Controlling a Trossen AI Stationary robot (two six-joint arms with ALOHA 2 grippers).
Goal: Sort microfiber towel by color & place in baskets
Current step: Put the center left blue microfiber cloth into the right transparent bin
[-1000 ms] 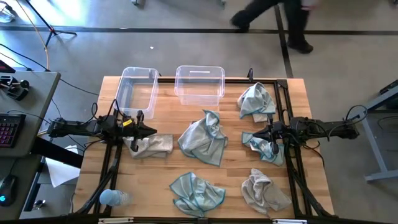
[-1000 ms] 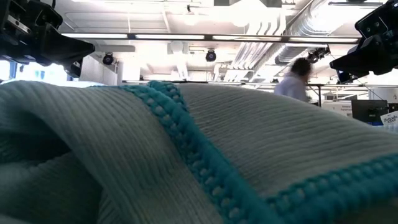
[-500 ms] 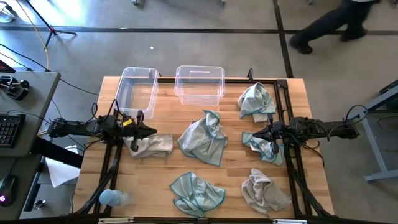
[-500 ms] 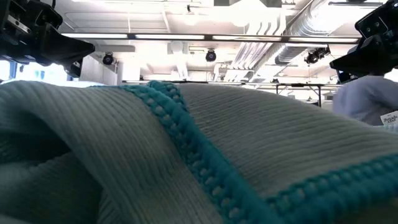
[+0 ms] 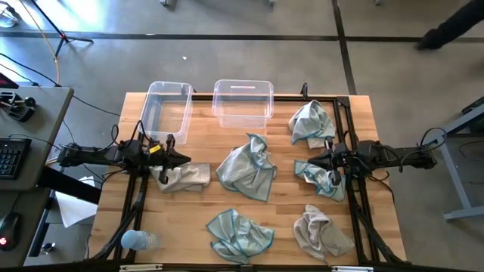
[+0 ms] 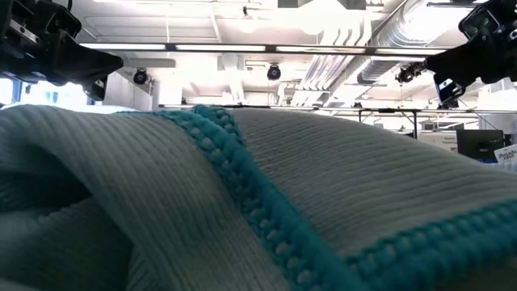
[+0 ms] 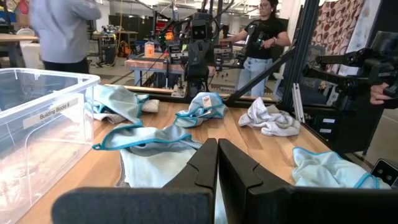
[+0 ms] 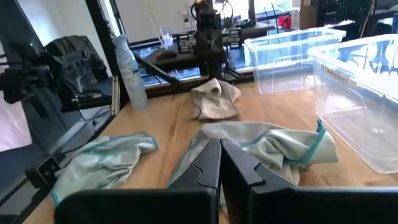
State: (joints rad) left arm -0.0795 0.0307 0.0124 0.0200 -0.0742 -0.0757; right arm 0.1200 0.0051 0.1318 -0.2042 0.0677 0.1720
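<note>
The high view looks straight down on the whole table (image 5: 204,128). The low view sits at tabletop height, pressed against a teal-edged towel (image 6: 242,218), facing the room. Each wrist view looks forward across the table toward the opposite arm, sharing the middle towel (image 7: 149,138).

Left gripper (image 5: 184,159), right gripper (image 5: 313,161) closed.
</note>
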